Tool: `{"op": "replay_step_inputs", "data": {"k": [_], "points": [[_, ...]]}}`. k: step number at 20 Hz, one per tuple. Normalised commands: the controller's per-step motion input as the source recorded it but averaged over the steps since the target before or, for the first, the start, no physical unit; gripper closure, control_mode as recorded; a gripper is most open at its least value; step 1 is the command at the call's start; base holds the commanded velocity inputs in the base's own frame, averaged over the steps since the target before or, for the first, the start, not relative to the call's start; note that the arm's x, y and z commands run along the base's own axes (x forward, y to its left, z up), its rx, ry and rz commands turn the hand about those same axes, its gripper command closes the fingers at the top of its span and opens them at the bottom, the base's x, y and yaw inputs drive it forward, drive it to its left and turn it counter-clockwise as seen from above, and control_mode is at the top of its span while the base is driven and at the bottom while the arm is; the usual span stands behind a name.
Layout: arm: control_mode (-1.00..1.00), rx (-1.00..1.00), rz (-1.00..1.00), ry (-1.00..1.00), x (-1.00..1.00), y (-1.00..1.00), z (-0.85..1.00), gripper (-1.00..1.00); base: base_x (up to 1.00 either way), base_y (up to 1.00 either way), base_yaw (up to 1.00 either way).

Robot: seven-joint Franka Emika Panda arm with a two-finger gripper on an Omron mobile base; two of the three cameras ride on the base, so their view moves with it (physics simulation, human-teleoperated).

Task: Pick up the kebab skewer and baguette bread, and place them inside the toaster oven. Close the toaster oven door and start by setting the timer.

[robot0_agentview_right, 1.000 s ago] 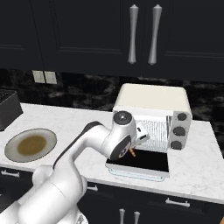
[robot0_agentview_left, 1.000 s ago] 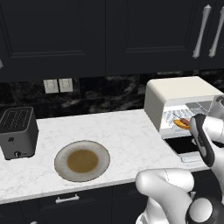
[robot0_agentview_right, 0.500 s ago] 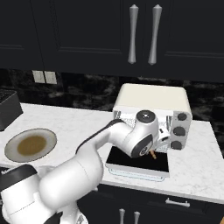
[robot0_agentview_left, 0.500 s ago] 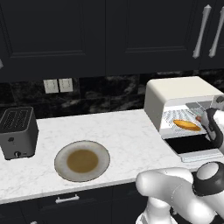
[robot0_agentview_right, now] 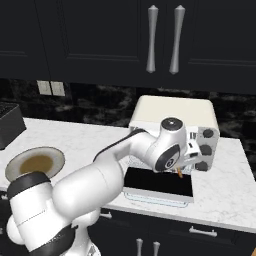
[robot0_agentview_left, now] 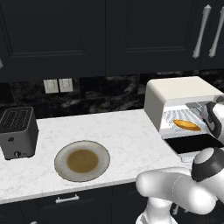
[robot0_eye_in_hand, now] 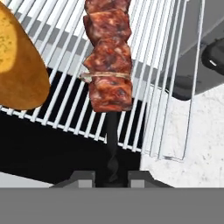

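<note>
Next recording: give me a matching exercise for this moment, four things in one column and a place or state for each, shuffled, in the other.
Things:
1. baguette bread
2. kebab skewer
3. toaster oven door
4. plate

States:
A. folded down, open
B. lying on the wire rack, free of the hand
C. bare on the counter, brown centre
D. stick end pinched in the hand, meat over the rack

Pairs: 1-B, 2-D, 3-A, 4-C
</note>
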Motion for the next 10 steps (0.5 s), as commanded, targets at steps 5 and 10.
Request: {"op": "replay_step_inputs", "data": {"k": [5,10], "points": [[-1.00,0.00,-0.15,0.00,0.53,0.00,-0.12,1.00,0.00,0.00,0.00],[-1.00,0.00,-0.06,-0.04,0.27,-0.02,-0.05,1.00,0.00,0.00,0.00]]}}
